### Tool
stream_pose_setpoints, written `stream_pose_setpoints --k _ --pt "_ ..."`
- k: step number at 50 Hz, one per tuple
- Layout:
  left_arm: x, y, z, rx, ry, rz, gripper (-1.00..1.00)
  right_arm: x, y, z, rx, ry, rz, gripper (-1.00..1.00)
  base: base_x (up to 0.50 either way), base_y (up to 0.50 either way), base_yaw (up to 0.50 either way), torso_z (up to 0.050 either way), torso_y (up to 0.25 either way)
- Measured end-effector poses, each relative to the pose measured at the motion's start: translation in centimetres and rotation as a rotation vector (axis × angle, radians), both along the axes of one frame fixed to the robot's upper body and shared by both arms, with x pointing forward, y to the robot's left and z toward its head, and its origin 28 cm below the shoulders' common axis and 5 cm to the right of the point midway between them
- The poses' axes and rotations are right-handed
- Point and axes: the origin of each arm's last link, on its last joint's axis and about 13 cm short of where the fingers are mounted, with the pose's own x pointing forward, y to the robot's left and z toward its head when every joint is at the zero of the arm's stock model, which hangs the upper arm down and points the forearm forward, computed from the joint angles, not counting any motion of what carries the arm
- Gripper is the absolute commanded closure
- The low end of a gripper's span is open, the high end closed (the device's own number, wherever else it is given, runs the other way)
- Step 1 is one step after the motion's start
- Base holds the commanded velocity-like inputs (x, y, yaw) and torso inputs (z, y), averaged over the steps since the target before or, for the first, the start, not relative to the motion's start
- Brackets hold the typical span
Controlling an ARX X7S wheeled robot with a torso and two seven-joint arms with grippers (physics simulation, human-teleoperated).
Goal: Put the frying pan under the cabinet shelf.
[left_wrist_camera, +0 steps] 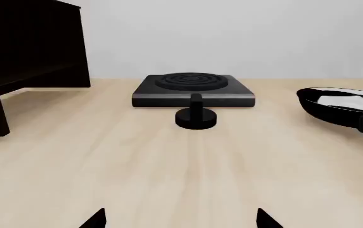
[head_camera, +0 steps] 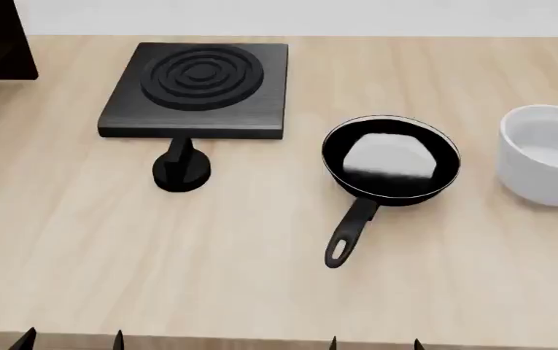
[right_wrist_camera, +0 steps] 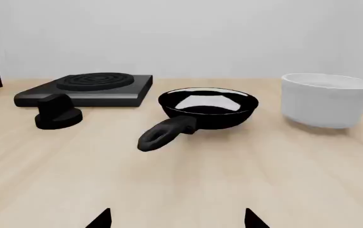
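- The job looks like it is just starting. The pan [head_camera: 391, 157] sits flat on the counter [head_camera: 259, 292] and no hand is touching it.
- The pan is just to the right of the plate [head_camera: 198, 89], a little nearer the robot. The white bowl [head_camera: 549, 153] is on the pan's far side from the plate.
- The shelf [left_wrist_camera: 26, 57] is well to the left of the plate, so it is far from the pan.
- The right hand [right_wrist_camera: 176, 219] shows only two dark tips with a wide gap between them, so it looks open and holds nothing. It is near the counter's front edge, facing the pan's handle [right_wrist_camera: 162, 134].
- The left hand [left_wrist_camera: 181, 219] looks the same: tips apart, open, nothing in it. It faces the plate and the small black knob [left_wrist_camera: 196, 115] that is just in front of the plate.
- Next, I think the right hand must reach for the handle and close on it. Then the pan must go left, past the plate, to the space under the shelf.
- The pan is round, black and shiny inside, with a thin pale rim. Its long handle ends in a loop.
- The plate is square, black and dull, with rings on top.
- The shelf is dark wood, big and boxy. The counter is pale wood and smooth.
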Motion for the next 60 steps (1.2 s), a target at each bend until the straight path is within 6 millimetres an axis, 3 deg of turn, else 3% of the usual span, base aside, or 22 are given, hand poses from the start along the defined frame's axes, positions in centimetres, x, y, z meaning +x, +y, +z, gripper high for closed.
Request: stream_pose_setpoints --k 14,60 --pt "-0.01 -0.10 0.19 -0.010 -0.009 -0.012 -1.00 0.12 0.10 0.22 -0.014 0.002 0.022 -1.00 0.00 0.00 0.00 0.000 0.000" --pt "-0.69 -0.47 0.31 0.093 0.009 -0.040 -1.00 0.29 0.10 -0.02 -0.024 0.053 0.054 -1.00 0.00 0.00 0.00 0.050 0.000"
